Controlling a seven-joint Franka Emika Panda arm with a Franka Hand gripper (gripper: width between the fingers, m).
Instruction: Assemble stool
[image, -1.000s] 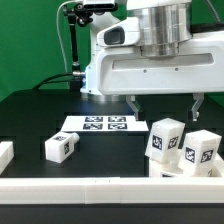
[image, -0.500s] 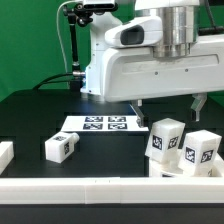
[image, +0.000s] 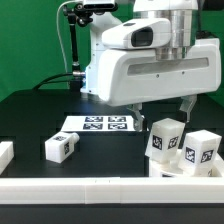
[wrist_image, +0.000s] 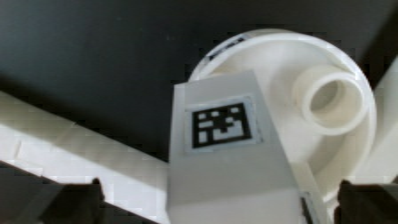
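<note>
Two white stool legs (image: 164, 140) (image: 198, 150) with black-and-white tags stand upright at the exterior view's right. My gripper (image: 163, 104) hangs open just above them and holds nothing. In the wrist view one tagged leg (wrist_image: 222, 125) fills the middle, in line with the gap between my dark fingertips (wrist_image: 71, 200), with the gripper (wrist_image: 217, 205) above it. The round white seat (wrist_image: 294, 90), with a round socket, lies right behind that leg. A third leg (image: 62, 147) lies on its side at the exterior view's left.
The marker board (image: 100, 124) lies flat on the black table behind the legs. A long white border rail (image: 100, 188) runs along the front edge and shows in the wrist view too (wrist_image: 54, 130). Another white piece (image: 5, 153) sits at the far left.
The hand has turned a good way over the two standing legs, and its fingers have drawn slightly to the exterior view's left. The jaws stay open and the parts have not moved.
</note>
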